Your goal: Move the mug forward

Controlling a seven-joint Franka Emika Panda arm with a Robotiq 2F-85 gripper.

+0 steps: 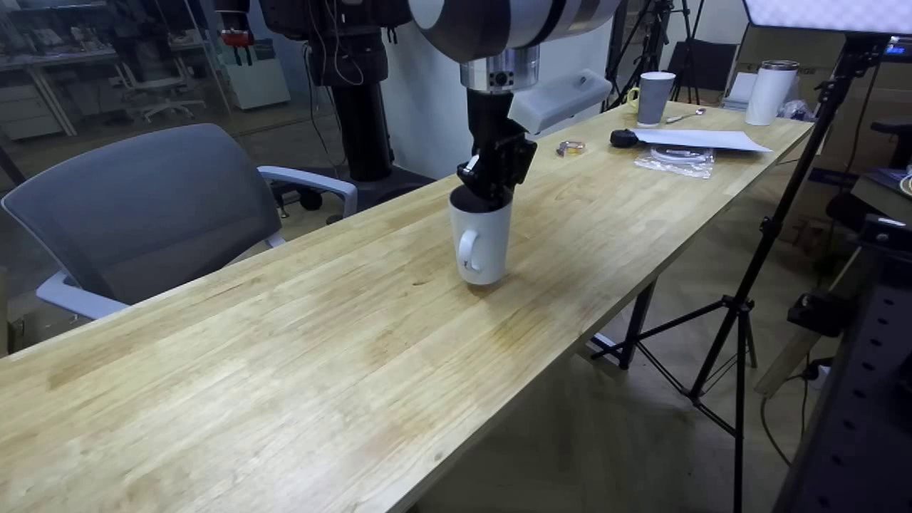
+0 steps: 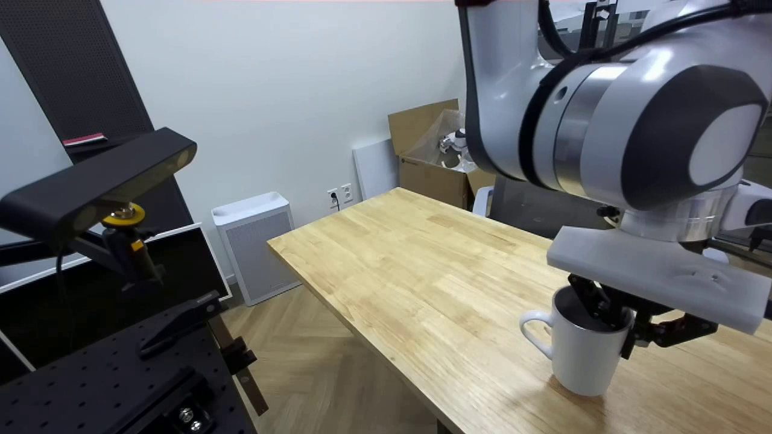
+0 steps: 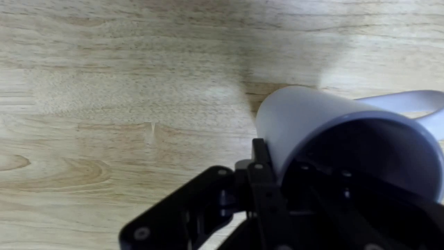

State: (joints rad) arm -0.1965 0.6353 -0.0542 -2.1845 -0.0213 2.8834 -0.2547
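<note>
Tbl (image 1: 399,320) w/ mug (image 1: 491,242) shows paper (image 1: 702,139) only in an exterior view

No legible txt/nos. in any view.

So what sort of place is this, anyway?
Probably a robotics lab or test room: a robot arm reaches over a wooden table, with a black tripod stand beside the table and what looks like a camera bar on a mount.
</note>
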